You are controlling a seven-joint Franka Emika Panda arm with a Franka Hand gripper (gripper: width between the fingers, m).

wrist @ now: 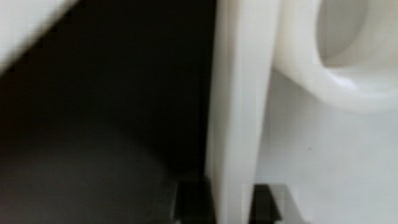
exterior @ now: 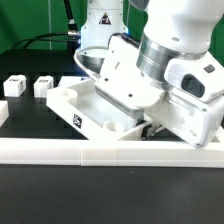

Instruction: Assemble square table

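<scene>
The white square tabletop (exterior: pixel 85 108) lies in the middle of the exterior view, with its raised rim up and a black-and-white tag (exterior: pixel 78 122) on its near side wall. My gripper (exterior: pixel 150 127) comes down on the tabletop's edge at the exterior view's right. In the wrist view the thin white rim (wrist: pixel 240 100) runs straight between my dark fingertips (wrist: pixel 192 200), and my gripper (wrist: pixel 231 202) is shut on it. A round corner hole (wrist: pixel 356 60) shows beside the rim. Two small white legs (exterior: pixel 14 86) (exterior: pixel 43 86) stand apart at the exterior view's left.
A long white border rail (exterior: pixel 100 152) runs along the front, close to the tabletop's near corner. Another white block (exterior: pixel 3 110) sits at the left edge. The arm's white base (exterior: pixel 100 25) stands behind the tabletop on the black table.
</scene>
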